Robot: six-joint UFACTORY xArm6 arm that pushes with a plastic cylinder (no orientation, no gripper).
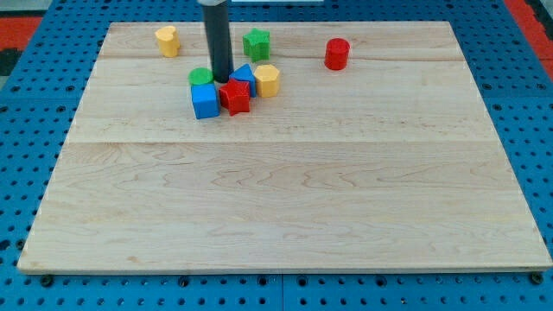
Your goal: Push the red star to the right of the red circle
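The red star (pixel 235 97) lies in a tight cluster at the upper left of the wooden board (pixel 285 173). The red circle (pixel 337 53) stands apart, up and to the view's right of it. My tip (pixel 222 81) comes down from the top of the view and ends just above the red star's top-left edge, touching or almost touching it. The rod stands just right of the green round block.
The cluster holds a blue cube (pixel 205 100) left of the star, a green round block (pixel 201 78), a blue triangular block (pixel 244 76) and a yellow block (pixel 268 80). A green star (pixel 256 43) and a yellow block (pixel 167 40) lie near the top edge.
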